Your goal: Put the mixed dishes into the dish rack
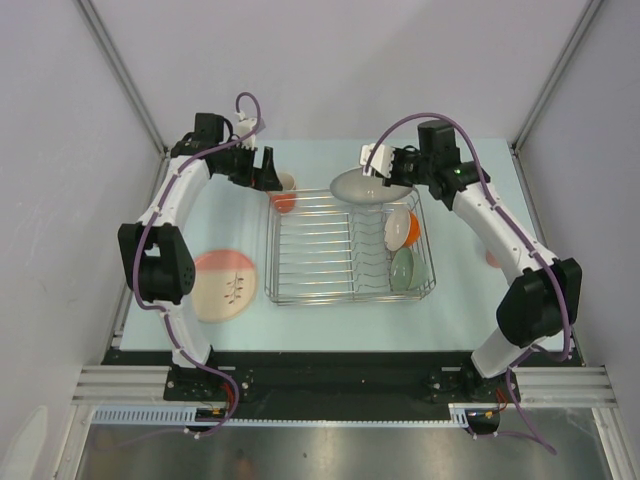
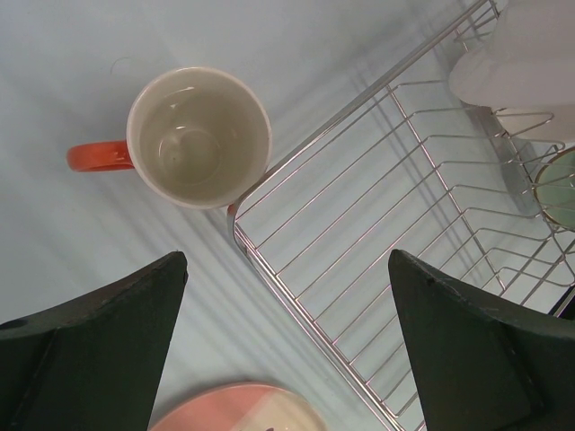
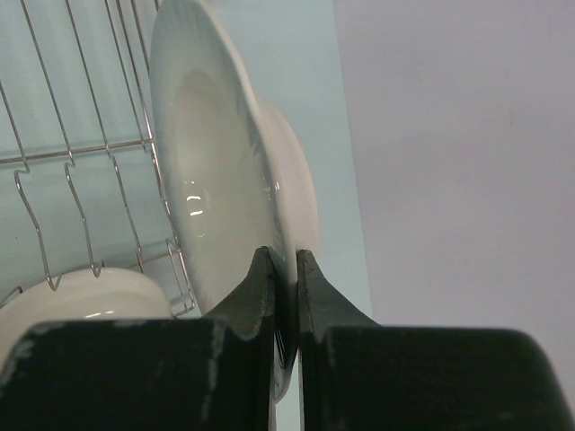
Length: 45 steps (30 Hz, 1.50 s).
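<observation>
Dish rack (image 1: 345,285): two bowls (image 1: 402,229); also two plates (image 1: 225,285), one mug (image 2: 198,135).
Right gripper (image 3: 283,260) pinches the white plate (image 3: 207,180); left gripper (image 2: 287,269) gapes wide over the mug; one tumbler (image 1: 492,259), perhaps, at the table's (image 1: 460,320) right edge.

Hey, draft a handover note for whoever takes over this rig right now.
Left gripper: jaws open, empty, hovering near the orange mug, upright on the table by the far-left corner of the dish rack.
Right gripper: jaws shut on the white plate, held over the rack's far side.
Done: orange-and-white bowl and pale green bowl in the rack's right end.
Left: white plate in the right gripper; mug, pink plate on the table left of the rack, pink tumbler right of it, mostly hidden by the right arm.
</observation>
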{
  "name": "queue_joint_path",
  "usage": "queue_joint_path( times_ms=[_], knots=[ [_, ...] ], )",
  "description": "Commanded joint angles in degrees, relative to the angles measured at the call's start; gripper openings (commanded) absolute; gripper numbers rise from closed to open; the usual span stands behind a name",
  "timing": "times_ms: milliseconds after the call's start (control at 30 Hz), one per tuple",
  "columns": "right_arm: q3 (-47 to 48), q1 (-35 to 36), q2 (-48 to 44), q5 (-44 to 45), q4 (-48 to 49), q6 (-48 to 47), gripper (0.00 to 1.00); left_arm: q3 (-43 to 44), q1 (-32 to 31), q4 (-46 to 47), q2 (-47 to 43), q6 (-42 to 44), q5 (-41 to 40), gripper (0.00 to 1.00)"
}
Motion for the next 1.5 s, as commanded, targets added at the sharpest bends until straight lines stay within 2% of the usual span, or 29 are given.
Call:
queue_joint_path(
  times_ms=[0, 700, 933, 1200, 1467],
  knots=[
    [1.0, -0.6, -0.8, -2.9, 9.5, 1.0, 0.0, -0.1, 0.4, 1.4, -3.2, -0.4, 1.5, 1.0],
    [-3.8, -1.6, 2.9, -3.2, 9.1, 3.1, 0.0, -0.4, 0.4, 1.6, -3.2, -0.4, 1.7, 1.0],
    [-8.3, -0.9, -0.2, -0.1, 16.7, 3.5, 0.0, -1.0, 0.4, 1.8, -3.1, -0.4, 1.7, 1.0],
    [-9.4, -1.1, -2.2, -1.9, 14.5, 3.8, 0.0, -1.6, 0.4, 2.2, -3.0, -0.5, 2.3, 1.0],
    [-9.4, -3.6, -4.8, -5.4, 16.2, 6.0, 0.0, -1.7, 0.4, 2.9, -3.0, -1.4, 3.4, 1.0]
  ],
)
